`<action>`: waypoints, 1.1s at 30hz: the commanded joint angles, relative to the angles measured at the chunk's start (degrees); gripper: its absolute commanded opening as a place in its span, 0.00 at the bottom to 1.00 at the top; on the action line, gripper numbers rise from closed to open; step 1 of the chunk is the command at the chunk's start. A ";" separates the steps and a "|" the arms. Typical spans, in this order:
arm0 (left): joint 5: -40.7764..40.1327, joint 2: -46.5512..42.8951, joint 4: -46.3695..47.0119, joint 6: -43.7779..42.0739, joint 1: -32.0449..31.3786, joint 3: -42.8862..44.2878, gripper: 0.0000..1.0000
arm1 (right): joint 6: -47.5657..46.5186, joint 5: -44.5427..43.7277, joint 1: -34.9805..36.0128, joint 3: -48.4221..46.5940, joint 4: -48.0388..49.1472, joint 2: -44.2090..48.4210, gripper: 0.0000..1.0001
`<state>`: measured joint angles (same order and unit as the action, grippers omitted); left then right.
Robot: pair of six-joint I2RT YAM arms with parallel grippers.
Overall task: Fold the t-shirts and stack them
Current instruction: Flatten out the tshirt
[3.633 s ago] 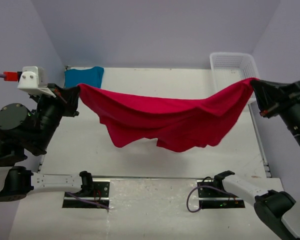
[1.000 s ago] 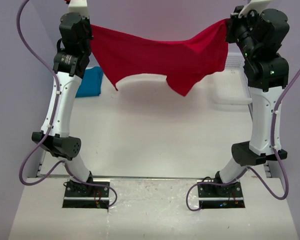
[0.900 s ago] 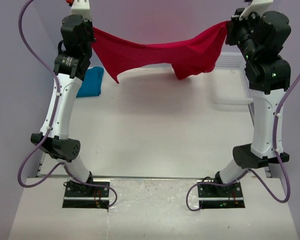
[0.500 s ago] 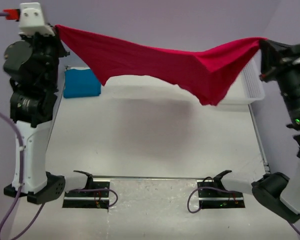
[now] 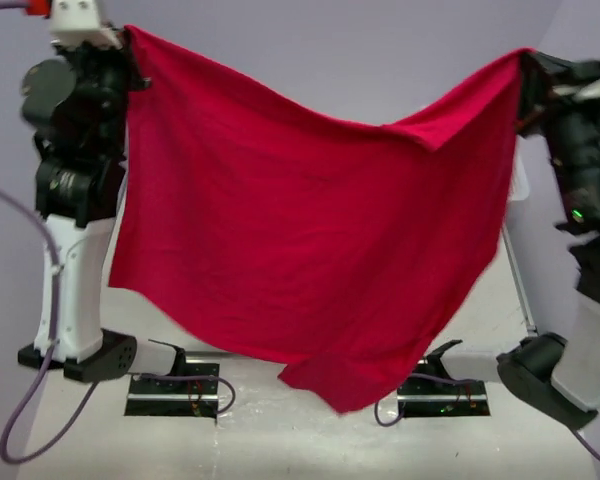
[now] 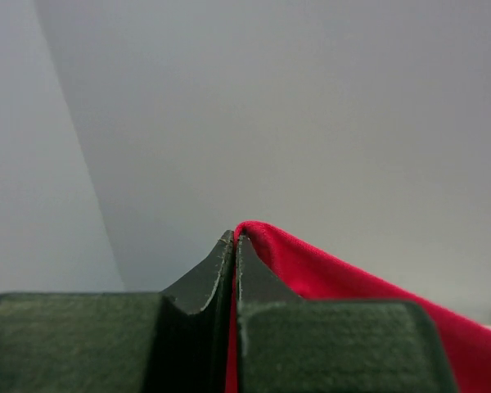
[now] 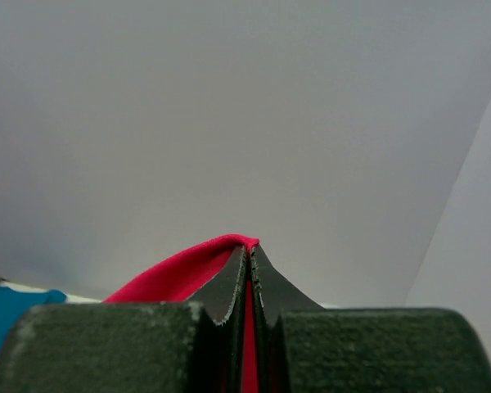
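The red t-shirt [image 5: 310,240] hangs spread like a curtain between both raised arms, its lower edge down near the arm bases. My left gripper [image 5: 128,36] is shut on its upper left corner, red cloth [image 6: 327,278] pinched between the black fingers [image 6: 254,286]. At the upper right my right gripper [image 5: 525,62] is shut on the other corner, and red fabric [image 7: 176,277] runs from its closed fingers [image 7: 229,286]. A bit of the teal-blue t-shirt [image 7: 8,315] shows low left in the right wrist view; in the top view the red one hides it.
The hanging shirt covers most of the table [image 5: 310,440] in the top view. Both arm base plates [image 5: 175,392] sit at the near edge. A pale sliver of the white basket [image 5: 518,180] shows beside the right arm. Plain walls stand behind.
The red t-shirt, stretched high and bunched half a second ago, has swung toward the camera and now hangs open, its hem down by the bases. Both grippers stay shut on the corners.
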<state>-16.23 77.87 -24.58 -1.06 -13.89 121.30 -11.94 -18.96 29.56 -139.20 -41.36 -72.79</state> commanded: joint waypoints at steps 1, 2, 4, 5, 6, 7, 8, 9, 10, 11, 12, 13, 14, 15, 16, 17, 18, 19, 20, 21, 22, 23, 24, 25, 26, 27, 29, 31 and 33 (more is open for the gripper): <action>0.93 8.60 2.60 -0.78 0.27 -1.24 0.00 | -1.68 -0.21 -2.66 -0.81 2.08 -9.45 0.00; 0.85 11.93 2.87 -1.05 0.44 -0.28 0.00 | -1.16 0.76 -3.54 -1.34 2.51 -10.51 0.00; 1.37 15.63 2.08 -1.40 1.05 4.10 0.00 | 0.68 4.54 -7.57 -1.60 3.65 -13.58 0.00; 1.81 18.78 2.25 -1.57 1.32 5.26 0.00 | 1.22 5.59 -8.81 -2.04 4.09 -14.82 0.00; 2.42 20.47 2.51 -1.92 1.58 6.57 0.00 | 1.83 8.65 -11.43 -2.65 4.10 -16.14 0.00; 2.86 22.14 2.34 -2.10 2.37 10.24 0.00 | 3.40 10.68 -13.02 -3.44 4.19 -17.72 0.00; 3.30 25.90 1.91 -2.63 2.72 12.45 0.00 | 4.12 12.44 -14.43 -5.36 4.27 -21.13 0.00; 4.27 27.76 1.38 -2.98 3.25 14.48 0.00 | 4.82 13.76 -17.05 -6.60 4.45 -23.07 0.00; 4.10 29.43 1.20 -3.59 4.04 17.80 0.00 | 5.70 15.60 -18.21 -8.09 4.62 -24.92 0.00; 4.19 31.71 1.46 -3.69 4.66 18.79 0.00 | 5.88 15.79 -19.09 -10.63 4.80 -28.16 0.00; 6.28 32.26 2.94 -3.34 5.44 19.06 0.00 | 5.97 15.88 -20.49 -11.61 4.89 -29.32 0.00; 7.25 32.35 4.18 -2.90 7.02 18.20 0.00 | 6.14 16.84 -21.03 -12.23 5.15 -30.03 0.00; 7.79 32.18 5.23 -2.72 7.56 17.32 0.00 | 6.32 17.03 -21.47 -11.80 5.59 -30.21 0.00; 8.84 32.00 6.81 -2.28 8.17 16.70 0.00 | 6.67 17.38 -22.35 -11.02 6.03 -29.43 0.00; 9.89 31.91 7.09 -1.84 9.31 16.69 0.00 | 7.28 17.99 -22.88 -9.97 7.16 -28.81 0.00; 10.51 31.74 7.44 -1.67 9.49 16.69 0.00 | 7.46 18.60 -23.23 -8.74 7.44 -28.37 0.00; 10.86 31.73 7.44 -1.93 9.67 16.69 0.00 | 7.64 18.61 -23.93 -8.64 7.26 -28.11 0.00; 11.22 31.65 7.44 -1.93 9.93 16.52 0.00 | 7.81 18.61 -24.37 -8.46 6.57 -28.02 0.00; 11.57 31.47 7.44 -1.75 10.11 16.17 0.00 | 7.99 18.61 -24.99 -7.42 6.39 -28.02 0.00; 11.74 31.21 7.44 -1.75 10.28 14.86 0.00 | 8.34 18.61 -25.34 -6.27 6.38 -27.84 0.00; 12.09 30.60 7.44 -1.67 10.46 13.98 0.00 | 8.78 18.61 -25.69 -4.87 6.30 -27.41 0.00; 12.36 30.24 7.87 -1.66 10.46 12.75 0.00 | 8.95 18.61 -26.04 -1.81 6.38 -27.23 0.00; 12.45 29.98 8.05 -1.66 10.46 10.13 0.00 | 9.39 18.61 -26.22 -0.21 6.47 -26.88 0.00; 12.36 29.54 7.97 -1.23 10.46 9.14 0.00 | 9.83 18.61 -26.31 1.54 7.17 -26.26 0.00; 12.45 29.28 8.23 -0.70 10.46 7.66 0.00 | 10.10 18.61 -26.48 4.17 7.44 -26.17 0.00; 12.88 29.01 8.06 -0.52 10.46 5.03 0.00 | 10.71 19.57 -26.49 4.80 7.18 -26.34 0.00; 12.28 29.36 5.00 0.35 10.46 3.78 0.00 | 11.15 20.19 -26.57 5.08 3.94 -27.83 0.00; 12.54 27.35 5.24 0.53 10.29 -2.62 0.00 | 13.25 20.19 -26.49 6.64 0.60 -28.37 0.00; 10.61 25.07 6.12 0.36 9.50 -11.05 0.00 | 15.01 19.06 -26.40 15.67 1.02 -24.78 0.00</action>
<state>-4.69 106.59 -18.13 -1.26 -3.86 117.99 -0.69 0.14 3.36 -130.26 -38.11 -100.51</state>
